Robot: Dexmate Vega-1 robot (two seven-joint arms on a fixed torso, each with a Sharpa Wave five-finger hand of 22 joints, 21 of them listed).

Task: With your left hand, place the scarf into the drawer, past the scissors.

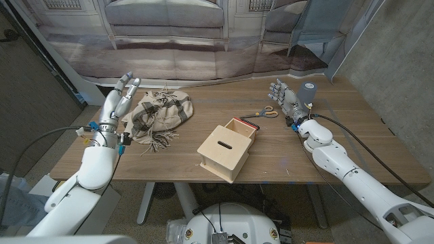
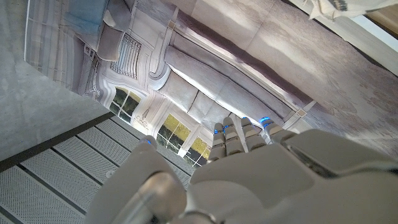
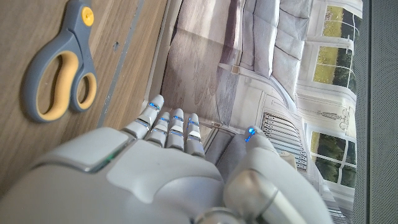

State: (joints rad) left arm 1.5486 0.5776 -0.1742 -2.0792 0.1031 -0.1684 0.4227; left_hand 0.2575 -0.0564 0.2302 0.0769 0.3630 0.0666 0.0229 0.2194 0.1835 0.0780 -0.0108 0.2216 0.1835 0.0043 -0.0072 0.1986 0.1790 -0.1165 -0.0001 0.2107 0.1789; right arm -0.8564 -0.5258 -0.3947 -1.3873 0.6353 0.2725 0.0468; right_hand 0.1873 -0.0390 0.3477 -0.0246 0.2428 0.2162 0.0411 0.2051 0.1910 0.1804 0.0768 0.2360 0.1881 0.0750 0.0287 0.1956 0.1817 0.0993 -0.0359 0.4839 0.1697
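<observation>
The drawer's [image 1: 239,130] inside is hidden by its wall; the scissors' [image 3: 59,68] blades run off the frame's top.

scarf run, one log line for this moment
scarf: heaped on table, untouched | left hand: open, beside scarf | right hand: open, by scissors | drawer: slid open

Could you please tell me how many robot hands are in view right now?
2. The left hand is raised beside the scarf, holding nothing; the right hand stands near the scissors, also holding nothing.
</observation>
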